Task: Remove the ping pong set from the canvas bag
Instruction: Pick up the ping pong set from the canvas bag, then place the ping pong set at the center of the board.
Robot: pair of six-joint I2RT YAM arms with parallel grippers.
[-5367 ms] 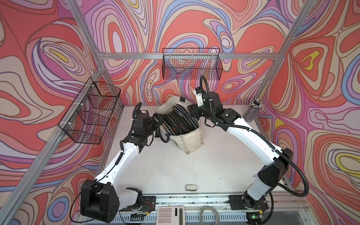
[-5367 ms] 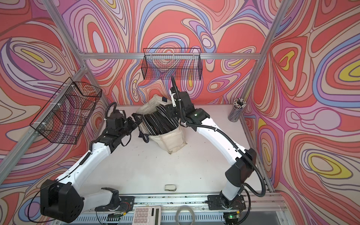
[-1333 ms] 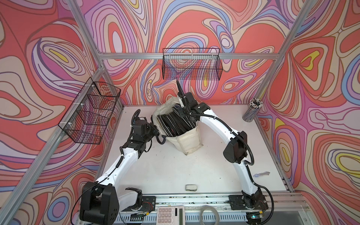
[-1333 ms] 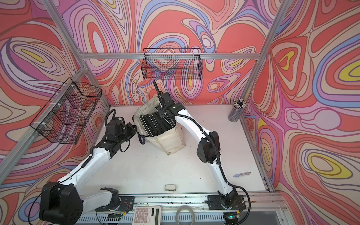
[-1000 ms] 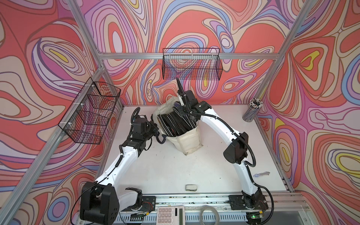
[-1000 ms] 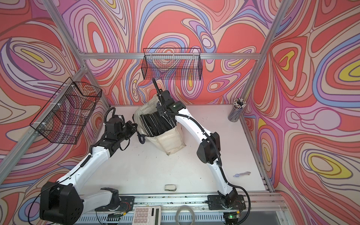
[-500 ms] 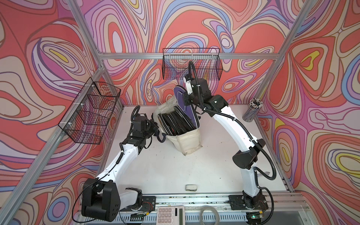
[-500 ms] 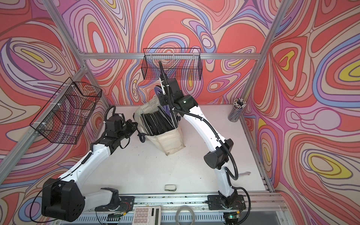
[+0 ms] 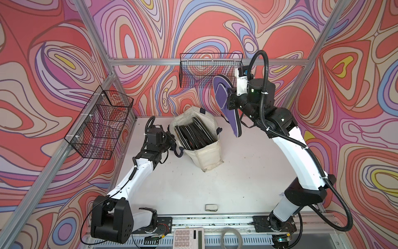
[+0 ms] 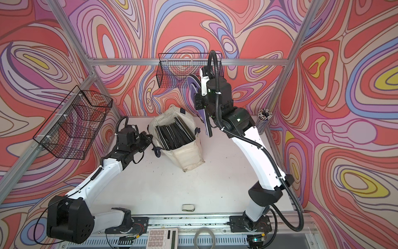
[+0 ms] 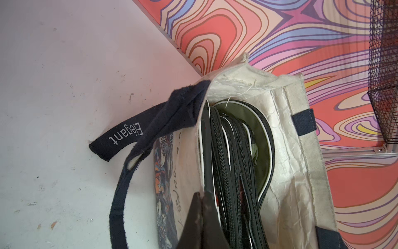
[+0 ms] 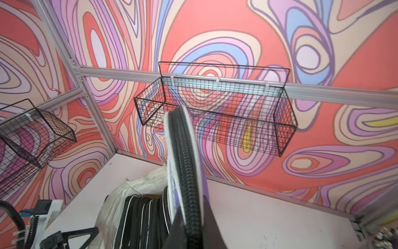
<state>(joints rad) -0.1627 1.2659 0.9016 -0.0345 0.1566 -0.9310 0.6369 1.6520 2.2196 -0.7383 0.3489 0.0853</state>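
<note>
A: Looking at the biggest things first, where does the canvas bag [image 9: 207, 155] sit on the table [image 9: 247, 172]?

B: Upright toward the back wall, mouth open upward. In both top views it is packed with black zippered cases [image 9: 193, 138] standing on edge.

A: And the ping pong set [image 9: 221, 94]?

B: Out of the bag. It is the purple zippered case, hanging on edge in the air above the bag's mouth and off toward the right arm's side, touching neither bag nor table.

A: What holds it?

B: The right end effector [image 9: 228, 101], its jaws closed tight on the case's edge. The right wrist view shows the zipper running straight out from between the fingers.

A: The left one?

B: The left end effector [image 11: 200, 197] is pinched shut on the bag's near rim, beside the navy strap handle [image 11: 137, 131] — steadying the bag, I judge.

A: So how much is done?

B: The removal itself looks finished, since the set is free of the bag. What I'd expect to be left is setting it down on open table and letting go of both case and rim. Whether the black cases count as part of the task, I cannot tell.
</note>
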